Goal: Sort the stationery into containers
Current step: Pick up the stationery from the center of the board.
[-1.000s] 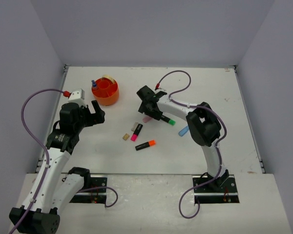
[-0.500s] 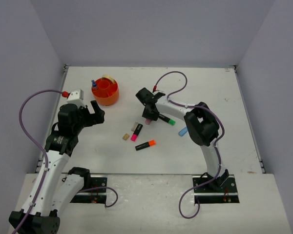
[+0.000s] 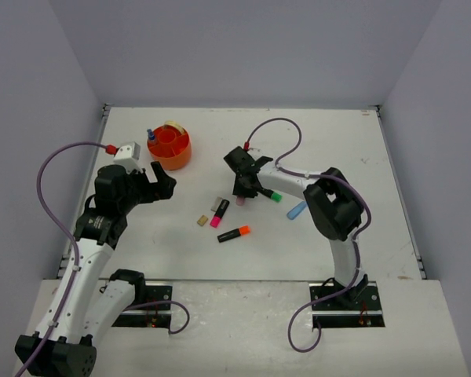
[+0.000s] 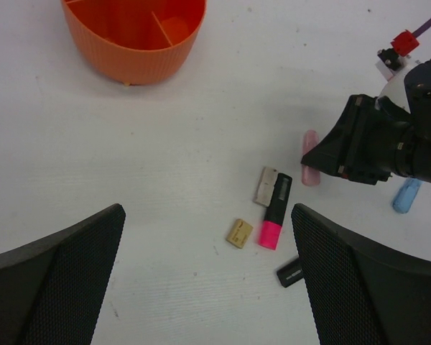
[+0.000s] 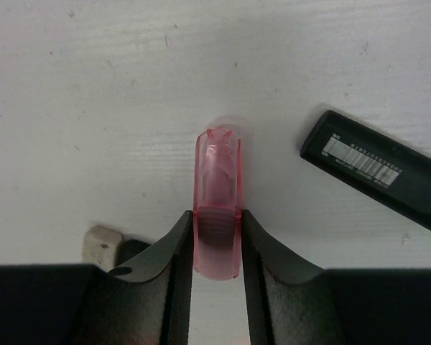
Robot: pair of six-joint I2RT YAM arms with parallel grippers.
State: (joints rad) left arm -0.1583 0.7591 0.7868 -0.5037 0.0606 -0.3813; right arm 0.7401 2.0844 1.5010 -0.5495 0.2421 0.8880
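My right gripper (image 5: 216, 217) is shut on a translucent pink piece (image 5: 217, 188), its jaws pressed against both sides, low over the table. From above, that gripper (image 3: 242, 193) sits mid-table with the pink piece (image 3: 240, 201) poking out below it. The orange tub (image 3: 169, 149) stands at the back left, holding a blue-capped tube (image 3: 150, 135) and a tan ring (image 3: 173, 126). My left gripper (image 3: 158, 179) hangs open and empty in front of the tub. In the left wrist view its open jaws frame the pink-ended highlighter (image 4: 274, 210) and a tan block (image 4: 238, 233).
Loose on the table lie a green-ended highlighter (image 3: 270, 194), an orange-ended highlighter (image 3: 234, 233), a blue piece (image 3: 297, 210) and a pale block (image 3: 217, 204). A black highlighter body (image 5: 377, 169) lies just right of the right fingers. Walls enclose three sides.
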